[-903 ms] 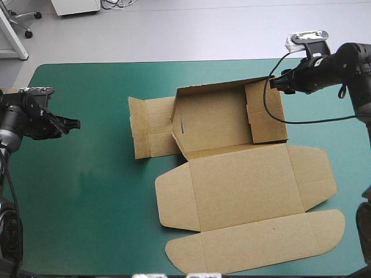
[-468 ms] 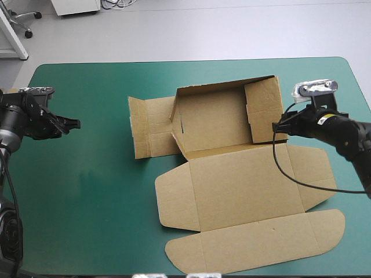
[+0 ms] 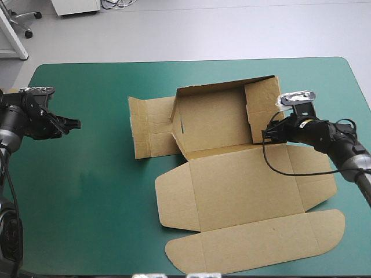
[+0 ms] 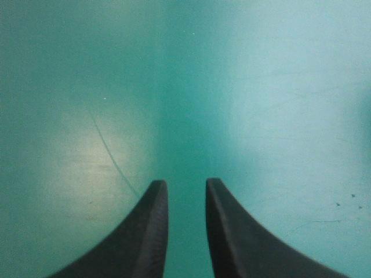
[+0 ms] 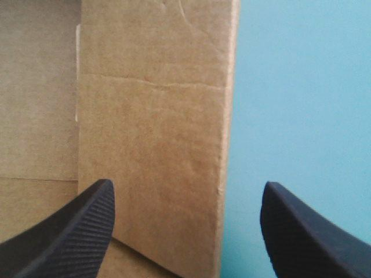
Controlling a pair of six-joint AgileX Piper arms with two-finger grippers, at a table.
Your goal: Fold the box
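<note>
The brown box (image 3: 243, 185) lies mid-table, its lid and front flaps flat toward the near edge. Its back wall (image 3: 223, 87) and left inner wall stand raised, and a side flap (image 3: 151, 133) lies flat to the left. My right gripper (image 3: 268, 132) sits low at the near corner of the box's right side panel (image 3: 266, 113). In the right wrist view this gripper (image 5: 188, 184) is open wide, and the panel's edge (image 5: 226, 116) runs between its fingers. My left gripper (image 3: 74, 123) hovers far to the left over bare cover, its fingers (image 4: 156, 197) a narrow gap apart with nothing between.
The teal-green cover (image 3: 87, 191) is bare across the left part of the table, between my left gripper and the box. The box's large flat flaps reach close to the table's near edge and right edge.
My right arm came from beyond the box's far right corner toward the near side, then moved in against the right side panel. The left arm and the box have not moved.
</note>
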